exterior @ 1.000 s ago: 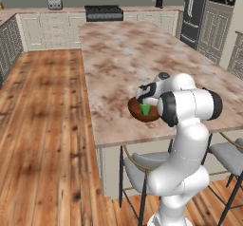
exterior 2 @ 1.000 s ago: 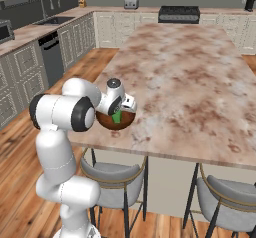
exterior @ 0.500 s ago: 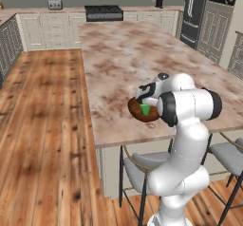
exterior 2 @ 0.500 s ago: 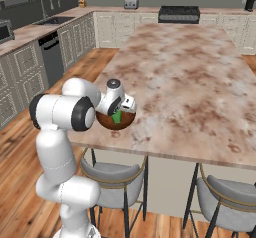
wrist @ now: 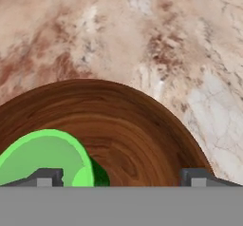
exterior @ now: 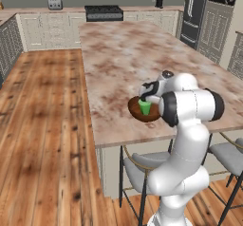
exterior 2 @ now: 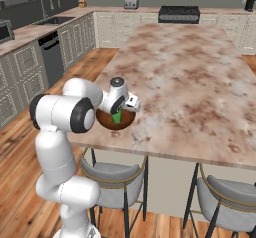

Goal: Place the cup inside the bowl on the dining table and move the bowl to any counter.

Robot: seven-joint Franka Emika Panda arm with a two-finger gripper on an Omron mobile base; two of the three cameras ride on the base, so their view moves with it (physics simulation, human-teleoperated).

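Note:
The dark reddish-brown bowl (exterior: 138, 112) (exterior 2: 107, 120) (wrist: 137, 135) sits near the front edge of the dining table (exterior: 118, 54) (exterior 2: 190, 72). Inside it stands the green cup (exterior: 144, 107) (exterior 2: 117, 116) (wrist: 45, 158). My gripper (exterior: 148, 97) (exterior 2: 123, 105) (wrist: 121, 177) hovers just over the bowl and is open, its jaws wide apart. In the hand view the cup lies close by the left fingertip (wrist: 45, 176), while the right fingertip (wrist: 197, 176) stands well away from it over the bowl's inner wall.
Metal-legged stools (exterior: 142, 170) (exterior 2: 112, 174) (exterior 2: 227, 202) are tucked under the table's near edge. A stove (exterior: 103, 12) (exterior 2: 179, 14) and toaster (exterior: 55, 3) sit on the far counter. The sink counter (exterior 2: 35, 32) runs along the left wall, with wooden floor (exterior: 42, 116) between.
The jaws have opened from shut to wide, letting go of the cup, which now rests in the bowl. The arm has moved slightly; the bowl stays where it was.

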